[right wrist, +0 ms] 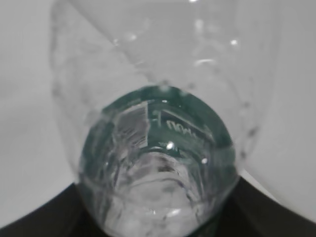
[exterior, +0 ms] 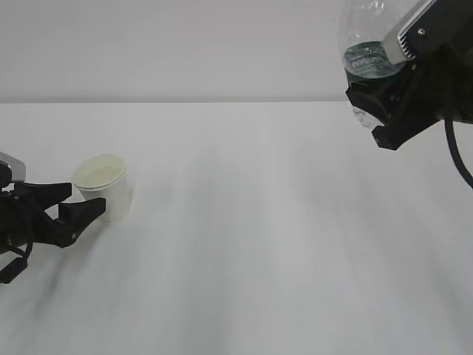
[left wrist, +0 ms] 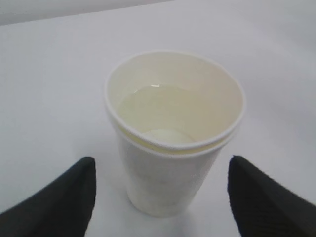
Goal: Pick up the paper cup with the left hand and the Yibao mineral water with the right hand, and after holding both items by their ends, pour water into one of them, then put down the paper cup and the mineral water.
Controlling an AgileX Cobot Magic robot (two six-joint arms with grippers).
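The white paper cup [exterior: 105, 186] stands upright on the table at the left, with water in its bottom [left wrist: 163, 106]. My left gripper [exterior: 87, 198] is open and low at the table. Its two black fingertips [left wrist: 79, 187] flank the cup's lower wall with a clear gap on each side [left wrist: 161, 165]. High at the upper right, my right gripper [exterior: 384, 100] is shut on the Yibao mineral water [exterior: 367, 52], a clear bottle with a green label band, held tilted in the air. In the right wrist view the bottle [right wrist: 158, 148] fills the frame between the jaws [right wrist: 158, 212].
The white table [exterior: 259, 244] stretches between the two arms under a plain pale back wall. The bottle's upper part runs out of the exterior view's top edge.
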